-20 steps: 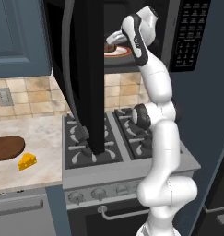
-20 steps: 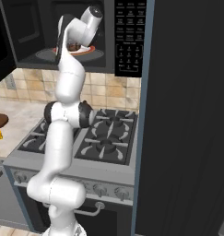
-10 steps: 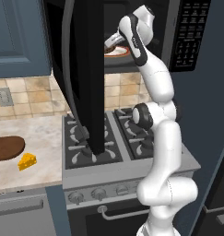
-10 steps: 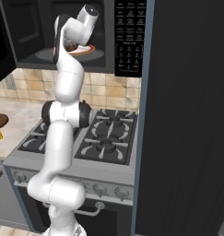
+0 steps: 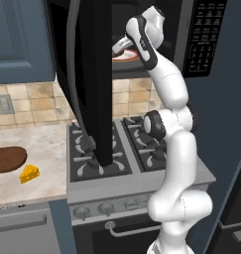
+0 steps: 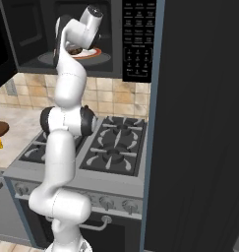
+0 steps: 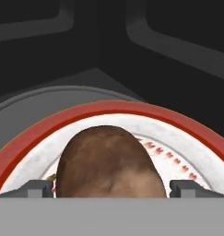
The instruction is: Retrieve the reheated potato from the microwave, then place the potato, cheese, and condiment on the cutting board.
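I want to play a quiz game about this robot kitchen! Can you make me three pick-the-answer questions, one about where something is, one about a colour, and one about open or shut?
1. Where is the potato?
A. on the stove
B. on a plate in the microwave
C. on the cutting board

2. What colour is the plate's rim?
A. red
B. blue
C. green

3. The microwave door is:
A. shut
B. missing
C. swung open

Answers:
1 B: the hand view shows it on the plate inside the dark oven.
2 A: a red ring runs round the white plate.
3 C: the door hangs out over the stove.
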